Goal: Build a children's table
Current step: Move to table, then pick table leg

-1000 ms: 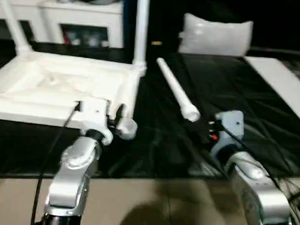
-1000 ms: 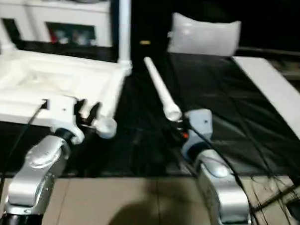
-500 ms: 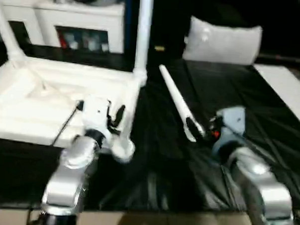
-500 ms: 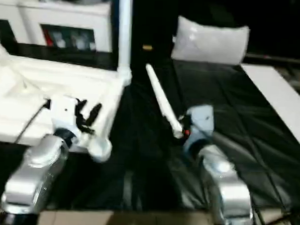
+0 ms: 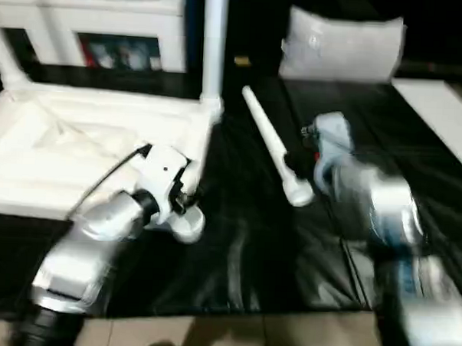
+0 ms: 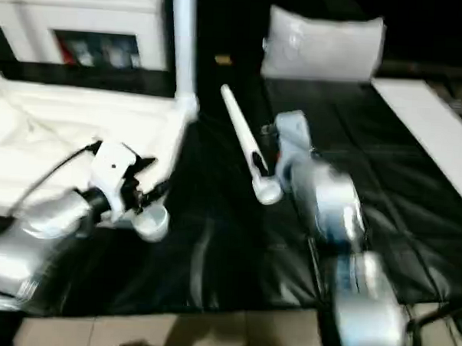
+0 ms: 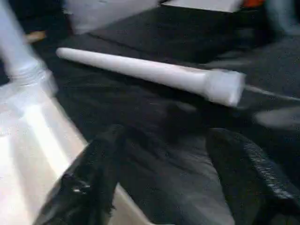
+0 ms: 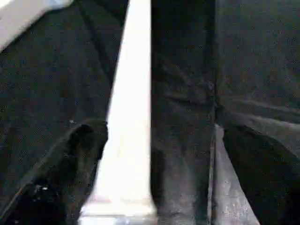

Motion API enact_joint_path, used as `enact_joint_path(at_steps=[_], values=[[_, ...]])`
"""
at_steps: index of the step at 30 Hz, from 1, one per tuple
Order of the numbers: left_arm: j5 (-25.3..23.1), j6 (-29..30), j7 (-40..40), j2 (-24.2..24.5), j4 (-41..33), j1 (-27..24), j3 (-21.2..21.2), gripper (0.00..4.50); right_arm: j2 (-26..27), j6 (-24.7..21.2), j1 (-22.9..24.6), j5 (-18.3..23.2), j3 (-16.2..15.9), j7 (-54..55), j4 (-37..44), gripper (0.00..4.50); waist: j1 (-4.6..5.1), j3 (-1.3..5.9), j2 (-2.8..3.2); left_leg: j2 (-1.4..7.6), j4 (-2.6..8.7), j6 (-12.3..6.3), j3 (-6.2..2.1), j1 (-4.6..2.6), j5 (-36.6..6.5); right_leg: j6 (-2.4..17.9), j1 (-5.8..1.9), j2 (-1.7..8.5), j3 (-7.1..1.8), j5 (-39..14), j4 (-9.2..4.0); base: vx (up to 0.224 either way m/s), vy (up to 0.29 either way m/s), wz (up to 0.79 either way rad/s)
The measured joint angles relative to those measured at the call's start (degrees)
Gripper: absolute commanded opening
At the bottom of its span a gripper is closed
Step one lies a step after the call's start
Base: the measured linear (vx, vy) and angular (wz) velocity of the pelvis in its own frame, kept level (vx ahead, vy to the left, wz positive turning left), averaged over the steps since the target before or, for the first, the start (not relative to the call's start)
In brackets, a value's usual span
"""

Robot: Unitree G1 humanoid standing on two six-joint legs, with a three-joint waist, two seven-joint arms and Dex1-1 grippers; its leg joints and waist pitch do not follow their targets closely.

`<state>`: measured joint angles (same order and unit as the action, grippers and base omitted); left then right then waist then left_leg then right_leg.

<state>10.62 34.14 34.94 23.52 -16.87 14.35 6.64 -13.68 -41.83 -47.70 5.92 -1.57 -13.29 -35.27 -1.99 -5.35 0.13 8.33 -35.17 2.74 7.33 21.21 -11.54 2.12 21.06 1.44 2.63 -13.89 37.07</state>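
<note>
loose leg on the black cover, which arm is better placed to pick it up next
Right, probably. The right gripper is open with the loose leg lying between its fingers. The left gripper is by the tabletop's near corner, further from the leg.

White plastic on glossy black sheeting

The tabletop (image 5: 79, 147) and loose leg (image 5: 270, 144) are seen as smooth white plastic; the table cover (image 5: 386, 134) as creased, shiny film.
</note>
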Motion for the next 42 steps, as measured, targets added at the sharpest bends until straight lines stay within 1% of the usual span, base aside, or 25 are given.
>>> enact_joint_path(at_steps=[3,4,6,7,8,9,10,11,14,16,17,18,20,22,24,26,33,39,40,42], values=[[1.1,2.3,3.6,3.7,-1.4,0.1,0.6,3.73,0.7,2.6,-5.2,-0.3,0.1,-1.3,-10.6,4.50,-0.02,-0.30,0.13,0.14,0.30,0.08,0.18,0.32,0.3,0.1,0.50,-0.06,0.03,0.1,0.01,0.000,0.000,0.00],[1.7,3.2,4.8,4.9,-2.1,0.1,0.7,3.78,0.7,3.9,-7.1,-1.0,0.2,-1.7,-14.2,4.50,-0.03,-0.34,0.21,0.14,0.40,-0.06,0.27,0.72,0.4,0.2,0.89,-0.06,0.03,0.1,0.00,0.000,0.000,0.00],[2.2,3.6,5.6,5.2,-2.3,0.1,0.7,3.84,0.8,5.2,-8.1,-1.6,0.6,-1.8,-16.4,4.50,-0.12,-0.48,0.34,0.18,0.44,-0.36,0.39,0.98,0.7,0.2,1.14,-0.05,0.02,0.1,-0.02,0.000,0.000,0.00],[2.4,4.3,6.1,5.6,-2.5,0.1,0.8,3.98,1.1,6.1,-9.3,-1.6,1.0,-2.3,-19.2,4.20,-0.12,-0.55,0.36,0.21,0.44,-0.44,0.46,1.06,0.6,0.2,1.23,-0.05,0.02,0.1,-0.02,0.000,0.000,0.00],[2.8,5.0,6.4,6.2,-2.7,0.2,0.9,4.15,1.4,6.9,-10.7,-1.5,1.2,-2.8,-22.1,4.12,-0.09,-0.61,0.36,0.23,0.45,-0.46,0.53,1.11,0.6,0.2,1.31,-0.05,0.00,0.1,-0.02,0.000,0.000,0.00],[3.2,5.7,6.8,6.6,-3.1,0.2,1.0,4.15,1.5,7.6,-11.8,-1.5,1.3,-3.4,-24.6,4.12,-0.08,-0.63,0.37,0.24,0.46,-0.46,0.55,1.19,0.6,0.2,1.40,-0.04,0.00,0.1,-0.02,0.000,0.000,0.00],[3.4,6.1,7.2,6.8,-3.7,0.2,1.0,4.25,1.6,8.3,-12.9,-1.5,1.3,-3.7,-26.9,3.95,-0.11,-0.69,0.37,0.25,0.46,-0.47,0.61,1.27,0.6,0.2,1.48,-0.04,-0.02,0.1,-0.03,0.000,0.000,0.00],[3.5,6.4,7.3,6.8,-4.1,0.2,1.0,4.25,1.6,8.7,-13.4,-1.5,1.3,-4.0,-28.0,3.95,-0.16,-0.74,0.35,0.28,0.46,-0.48,0.66,1.32,0.6,0.2,1.55,-0.04,-0.03,0.1,-0.03,0.000,0.000,0.00],[4.3,7.2,7.6,7.2,-4.4,0.4,1.1,4.48,1.7,9.1,-15.2,-1.7,1.3,-4.7,-30.8,3.63,-0.17,-0.93,0.27,0.37,0.46,-0.51,0.84,1.41,0.7,0.3,1.69,-0.04,-0.04,0.2,-0.01,0.000,0.000,0.00],[4.6,7.6,7.9,7.3,-4.4,0.8,1.1,4.50,1.7,9.6,-16.1,-2.0,1.3,-5.0,-32.7,3.38,-0.20,-0.99,0.22,0.48,0.46,-0.51,0.98,1.42,0.7,0.3,1.70,-0.04,-0.03,0.2,-0.01,0.000,0.000,0.00],[4.7,7.7,8.0,7.3,-4.4,1.0,1.1,4.50,1.7,9.6,-16.3,-2.1,1.3,-5.2,-33.1,3.38,-0.23,-0.99,0.22,0.52,0.45,-0.51,1.03,1.42,0.7,0.3,1.70,-0.04,-0.02,0.2,-0.01,0.000,0.000,0.00],[4.9,7.8,8.1,7.4,-4.4,1.2,1.1,4.50,1.7,9.6,-16.7,-2.2,1.3,-5.5,-33.7,3.26,-0.24,-0.99,0.22,0.54,0.45,-0.51,1.08,1.42,0.7,0.3,1.70,-0.04,-0.03,0.2,0.00,0.000,0.000,0.00],[5.1,8.2,8.1,7.6,-4.5,1.5,1.0,4.50,1.7,9.5,-17.7,-2.8,1.3,-6.2,-35.6,3.18,-0.23,-0.99,0.22,0.58,0.45,-0.50,1.14,1.42,0.7,0.3,1.70,-0.04,-0.03,0.2,0.00,0.000,0.000,0.00],[5.4,8.3,8.1,7.6,-4.5,1.7,1.0,4.50,1.7,9.3,-18.2,-3.5,1.2,-6.8,-36.4,2.89,-0.24,-1.00,0.21,0.61,0.44,-0.50,1.20,1.41,0.7,0.3,1.70,-0.04,-0.04,0.2,0.00,0.000,0.000,0.00],[5.5,8.4,8.0,7.6,-4.5,1.7,1.0,4.50,1.5,9.0,-18.8,-3.9,1.1,-7.3,-37.4,2.84,-0.23,-1.00,0.21,0.62,0.44,-0.50,1.22,1.42,0.7,0.3,1.71,-0.04,-0.04,0.2,0.00,0.000,0.000,0.00],[5.4,8.4,7.9,7.6,-4.5,1.9,1.0,4.50,1.3,8.7,-19.0,-4.3,1.0,-7.4,-37.7,2.73,-0.33,-1.00,0.20,0.64,0.44,-0.50,1.24,1.42,0.7,0.3,1.71,-0.04,-0.03,0.2,0.00,0.000,0.000,0.00],[5.4,8.2,6.7,7.4,-4.3,2.2,1.0,4.50,0.9,8.8,-19.1,-4.4,1.3,-8.5,-38.3,2.08,-0.67,-0.99,0.21,0.67,0.41,-0.51,1.30,1.41,0.7,0.3,1.70,-0.04,-0.04,0.2,0.02,0.000,0.000,0.00],[4.5,7.2,5.3,6.4,-2.8,3.6,1.0,4.50,0.0,8.9,-19.1,-4.2,3.0,-8.5,-39.1,1.90,-1.34,-0.98,0.22,0.72,0.31,-0.53,1.36,1.41,0.7,0.4,1.67,-0.03,-0.03,0.2,0.05,0.000,0.000,0.00],[4.3,6.8,4.6,5.8,-2.3,3.8,0.9,4.50,-0.2,9.0,-18.9,-3.9,3.5,-8.4,-39.1,1.89,-1.44,-0.97,0.24,0.72,0.29,-0.54,1.37,1.42,0.7,0.4,1.66,-0.03,-0.03,0.2,0.06,0.000,0.000,0.00],[4.2,5.7,2.8,3.9,-1.0,4.4,0.5,4.50,-0.5,10.6,-18.3,-2.9,5.2,-7.8,-39.1,1.88,-1.60,-0.96,0.23,0.76,0.22,-0.57,1.43,1.48,0.7,0.4,1.69,-0.02,-0.02,0.3,0.05,0.000,0.000,0.00]])
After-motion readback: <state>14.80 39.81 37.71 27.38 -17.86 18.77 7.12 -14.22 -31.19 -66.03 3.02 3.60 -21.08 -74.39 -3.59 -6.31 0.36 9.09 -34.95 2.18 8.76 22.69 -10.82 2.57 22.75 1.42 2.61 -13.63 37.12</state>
